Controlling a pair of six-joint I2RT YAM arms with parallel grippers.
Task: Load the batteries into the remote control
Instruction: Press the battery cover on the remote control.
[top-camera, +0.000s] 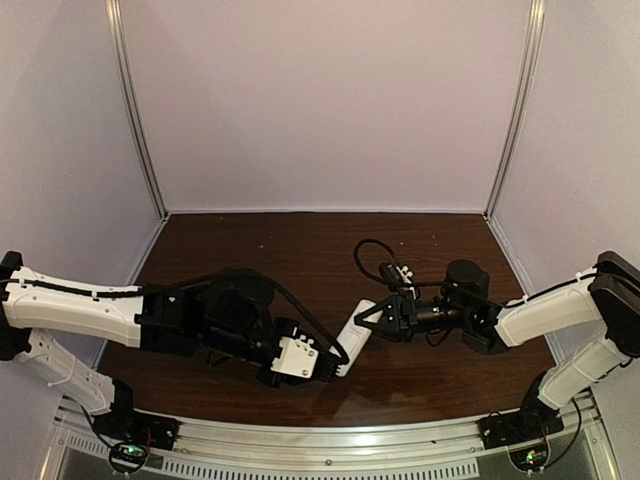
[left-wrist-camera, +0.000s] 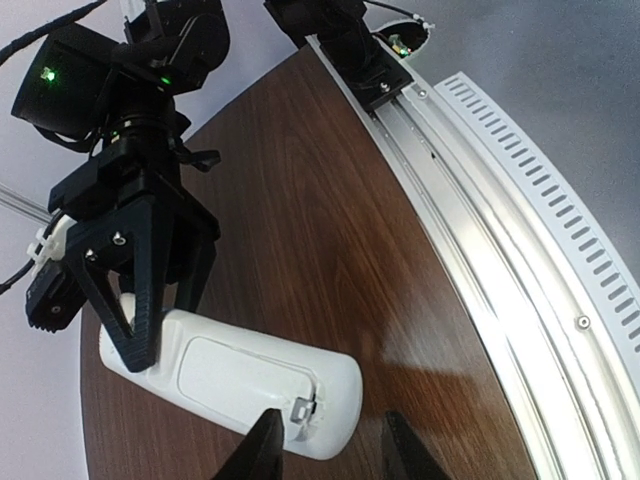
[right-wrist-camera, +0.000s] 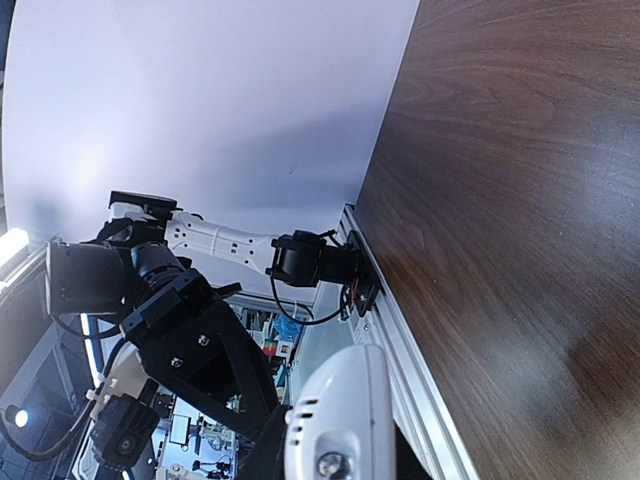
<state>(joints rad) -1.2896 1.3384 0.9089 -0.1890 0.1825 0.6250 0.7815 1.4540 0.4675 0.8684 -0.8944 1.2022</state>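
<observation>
Right pincer is squeezing the light, slippery remote control by its far end; left pincer is gaping loosely around the near end.

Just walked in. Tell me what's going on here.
Both arms have the remote control between them over the wooden table. The right claw is clamped on one end; the left claw straddles the other, with a gap showing on one side. The remote's back faces the left wrist camera and its battery cover looks shut. No batteries are in view.
</observation>
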